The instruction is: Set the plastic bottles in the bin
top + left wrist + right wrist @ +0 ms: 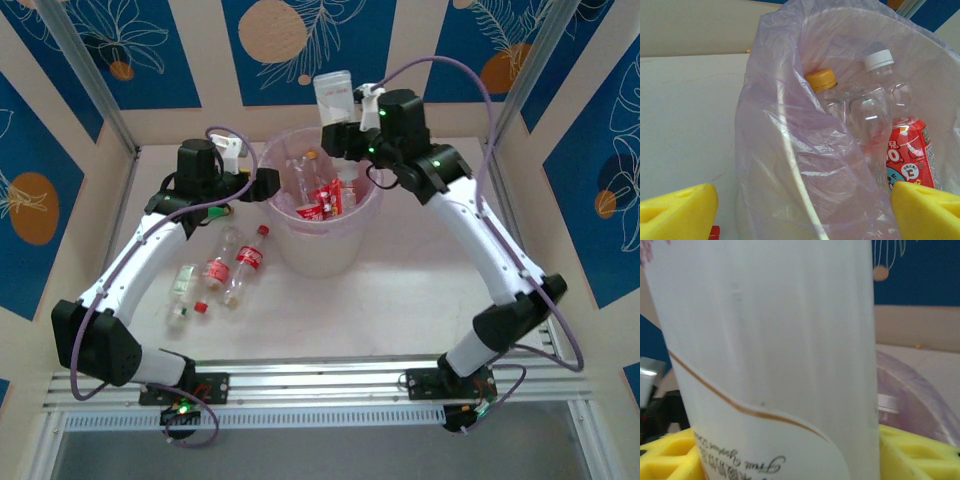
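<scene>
The bin [322,250], round and translucent with a pinkish liner, stands mid-table and holds several plastic bottles [325,197]. My right gripper [341,128] hangs over the bin's far rim, shut on a white plastic bottle [333,95] held upside down. In the right wrist view that bottle [775,340] sits between the yellow fingers [912,452] of the right gripper [790,460]. My left gripper [264,185] is at the bin's left rim, open and empty. In the left wrist view the liner [790,150] faces the left gripper [802,215], with a yellow-capped bottle [821,79], a white-capped one [878,60] and a red-labelled one [907,152] inside.
On the table left of the bin lie two red-labelled bottles [247,262] [217,268] and a clear one [183,282]. Metal frame posts [90,80] stand at the back corners.
</scene>
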